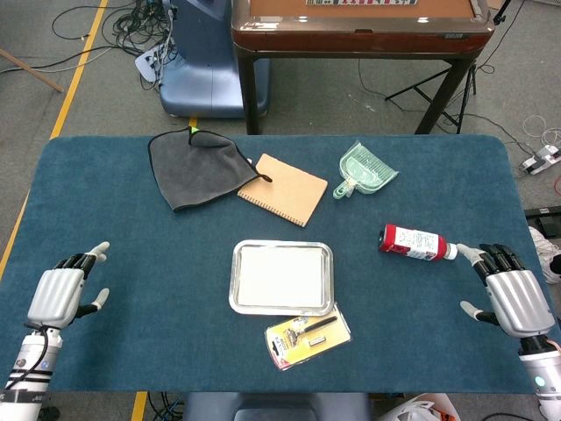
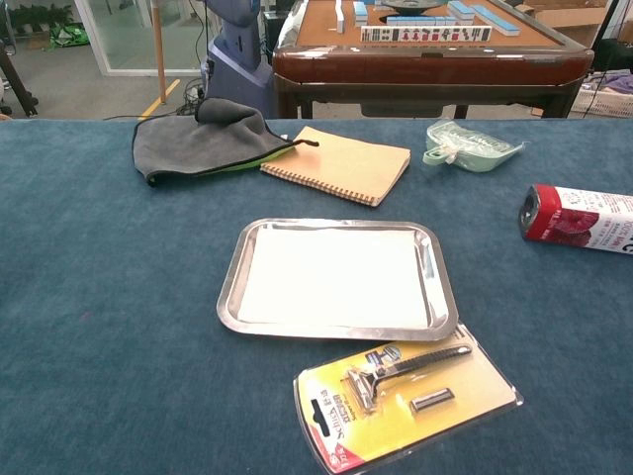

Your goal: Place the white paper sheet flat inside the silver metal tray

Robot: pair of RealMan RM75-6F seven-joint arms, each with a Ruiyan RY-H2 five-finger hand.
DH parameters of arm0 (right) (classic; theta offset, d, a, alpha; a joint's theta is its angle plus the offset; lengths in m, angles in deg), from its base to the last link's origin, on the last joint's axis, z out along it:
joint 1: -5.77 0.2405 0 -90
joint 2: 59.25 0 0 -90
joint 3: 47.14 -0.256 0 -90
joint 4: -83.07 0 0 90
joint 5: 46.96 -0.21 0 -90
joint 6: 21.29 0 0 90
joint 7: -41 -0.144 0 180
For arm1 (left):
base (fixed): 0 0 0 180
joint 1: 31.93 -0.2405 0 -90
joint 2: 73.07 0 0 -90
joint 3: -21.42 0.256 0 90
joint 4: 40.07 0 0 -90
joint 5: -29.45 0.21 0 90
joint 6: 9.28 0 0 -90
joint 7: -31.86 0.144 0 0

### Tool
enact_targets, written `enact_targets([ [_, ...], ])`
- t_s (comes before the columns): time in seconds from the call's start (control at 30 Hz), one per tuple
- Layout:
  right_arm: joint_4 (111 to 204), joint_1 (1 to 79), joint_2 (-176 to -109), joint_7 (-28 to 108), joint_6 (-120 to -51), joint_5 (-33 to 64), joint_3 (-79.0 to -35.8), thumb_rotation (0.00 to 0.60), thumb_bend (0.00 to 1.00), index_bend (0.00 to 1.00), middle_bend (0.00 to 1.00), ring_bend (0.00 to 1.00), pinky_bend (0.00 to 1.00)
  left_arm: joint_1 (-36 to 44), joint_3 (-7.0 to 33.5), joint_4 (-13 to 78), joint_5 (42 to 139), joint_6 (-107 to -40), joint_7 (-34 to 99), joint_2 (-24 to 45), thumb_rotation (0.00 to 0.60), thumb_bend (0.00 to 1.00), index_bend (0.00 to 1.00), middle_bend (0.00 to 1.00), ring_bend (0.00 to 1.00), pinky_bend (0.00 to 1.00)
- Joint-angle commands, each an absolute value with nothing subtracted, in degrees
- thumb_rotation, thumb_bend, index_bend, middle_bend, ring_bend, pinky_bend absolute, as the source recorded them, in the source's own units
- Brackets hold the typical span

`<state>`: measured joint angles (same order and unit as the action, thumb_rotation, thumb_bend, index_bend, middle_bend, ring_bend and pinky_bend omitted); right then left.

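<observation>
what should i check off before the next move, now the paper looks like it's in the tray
1. White paper sheet inside the silver metal tray: ok.
2. Sheet lying flat, no edge over the rim: ok.
3. Left hand holds nothing, fingers apart, off to the tray's side: ok.
4. Right hand holds nothing, fingers apart: ok.
5. Right hand's path: red and white bottle lies close to its fingertips: not ok, mind it.
6. Yellow razor blister pack against the tray's near corner, touching or overlapping: not ok.
</observation>
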<state>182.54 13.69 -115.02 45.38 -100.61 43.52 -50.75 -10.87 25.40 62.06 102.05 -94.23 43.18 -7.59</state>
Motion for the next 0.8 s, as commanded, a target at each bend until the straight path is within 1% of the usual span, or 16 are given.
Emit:
enact_targets([
  [0.03, 182.8, 14.4, -114.9, 45.2, -100.1, 44.1, -50.6, 0.6, 0.07, 0.17, 0.25, 0.14, 0.17, -14.0, 26.4, 61.2, 105.5, -97.7, 42.8, -6.8, 0.6, 0.28, 0.14, 0.27, 0.22, 0.26],
  [0.33, 182.3, 14.1, -117.0, 47.1, -102.3, 44.6, -50.7, 0.6, 0.07, 0.17, 0.25, 0.14, 0.17, -17.8, 26.3, 62.5, 110.1, -100.5, 44.2, -6.6, 0.6, 0.28, 0.14, 0.26, 0.22, 0.26],
  [0.67, 182.0, 11.8, -118.5, 48.4, -106.1, 43.6, -50.3, 0.6, 0.07, 0.17, 0.25, 0.14, 0.17, -20.1, 25.9, 63.1, 112.8, -99.9, 44.8, -6.6, 0.6, 0.28, 0.14, 0.25, 0.22, 0.25],
  [0.8, 181.6, 11.6, -119.0, 48.3, -106.0, 43.1, -50.2, 0.6, 0.07, 0.17, 0.25, 0.14, 0.17, -20.8, 25.2, 62.9, 112.5, -99.5, 44.8, -6.4, 0.6, 0.28, 0.14, 0.25, 0.22, 0.25],
])
